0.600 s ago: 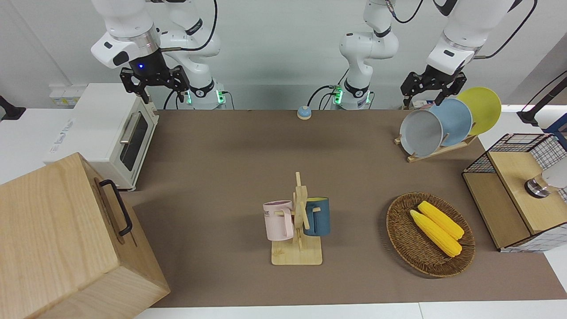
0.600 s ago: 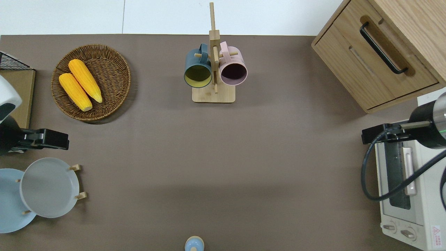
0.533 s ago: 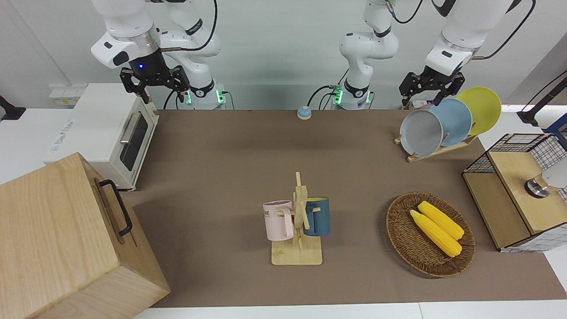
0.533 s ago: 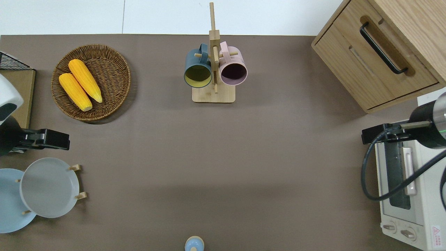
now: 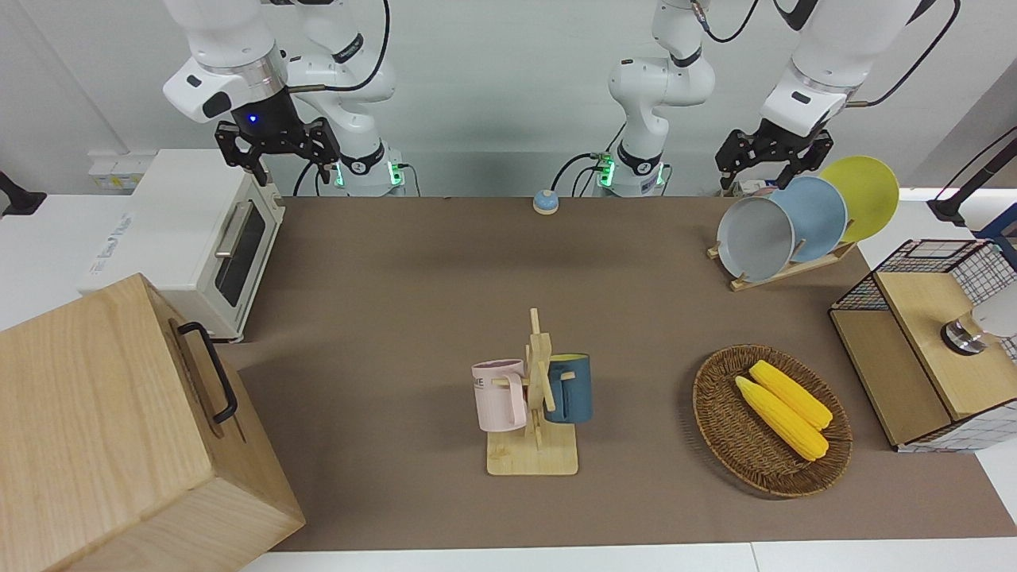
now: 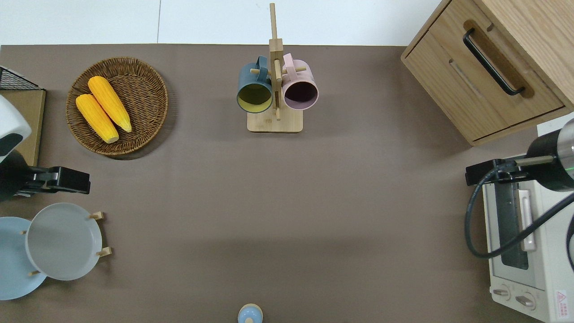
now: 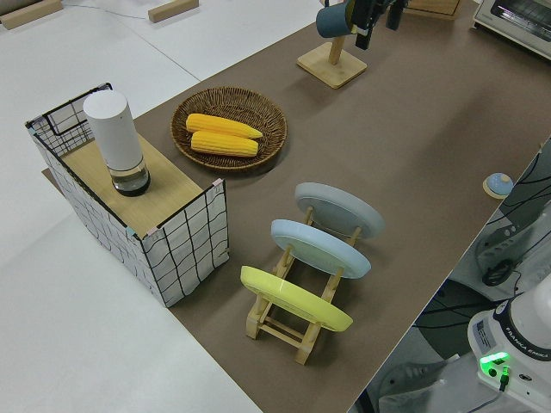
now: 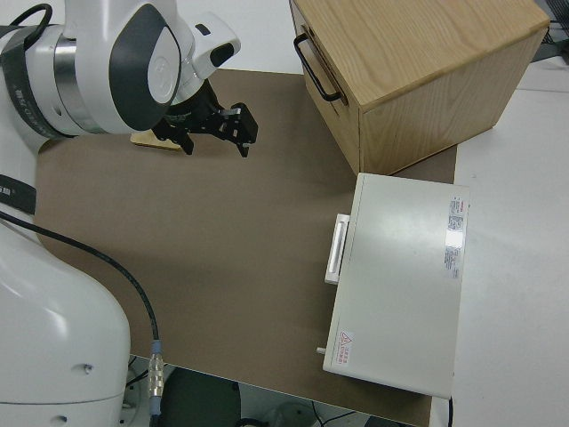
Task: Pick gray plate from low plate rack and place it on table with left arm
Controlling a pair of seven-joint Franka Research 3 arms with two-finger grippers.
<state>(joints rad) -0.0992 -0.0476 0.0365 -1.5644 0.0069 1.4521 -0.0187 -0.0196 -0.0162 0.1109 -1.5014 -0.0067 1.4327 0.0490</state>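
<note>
The gray plate (image 5: 755,238) leans in the end slot of the low plate rack (image 5: 783,274) at the left arm's end of the table (image 5: 413,302). It also shows in the overhead view (image 6: 63,242) and the left side view (image 7: 338,209). My left gripper (image 5: 763,176) is open and empty, up in the air. In the overhead view it (image 6: 67,181) is over the table just past the plate's rim, on the side away from the robots. My right gripper (image 5: 278,159) is open and parked.
A light-blue plate (image 5: 814,218) and a yellow plate (image 5: 862,195) stand in the same rack. A wicker basket (image 5: 715,413) holds two corn cobs. A mug tree (image 5: 534,397), wire-sided box (image 5: 922,349), wooden cabinet (image 5: 103,429), toaster oven (image 5: 199,230) and small blue knob (image 5: 545,202) also stand on the table.
My left gripper has shifted very slightly above the rack. The plates and the right arm have not moved.
</note>
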